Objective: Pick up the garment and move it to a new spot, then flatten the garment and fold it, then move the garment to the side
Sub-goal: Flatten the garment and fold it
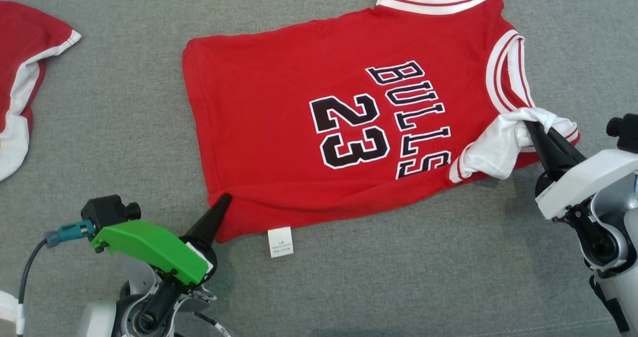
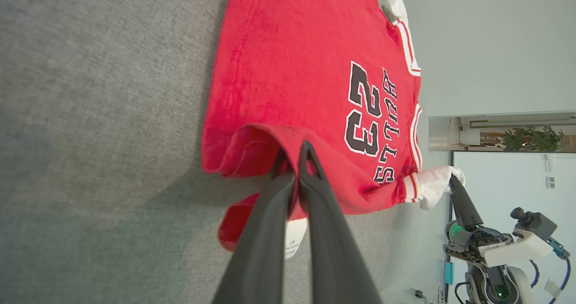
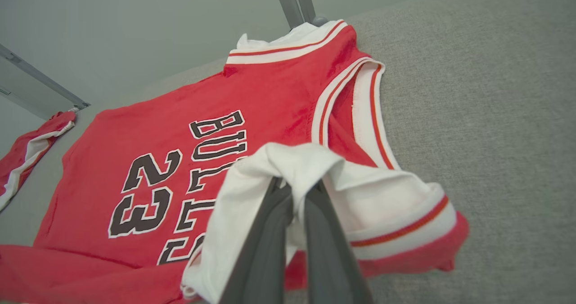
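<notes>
One soft red jersey point(image 1: 279, 142), wht sleeve point(image 1: 498, 147) bunched

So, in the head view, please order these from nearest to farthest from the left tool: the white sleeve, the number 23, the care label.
From the left tool, shut on the jersey hem:
1. care label, just to its right, below the hem.
2. number 23, middle of the jersey.
3. white sleeve, far right, in the right tool.

Second red-and-white garment point(image 1: 20, 78) at left on grey fabric surface point(image 1: 124, 142); green plant point(image 2: 533, 138) afar.
</notes>
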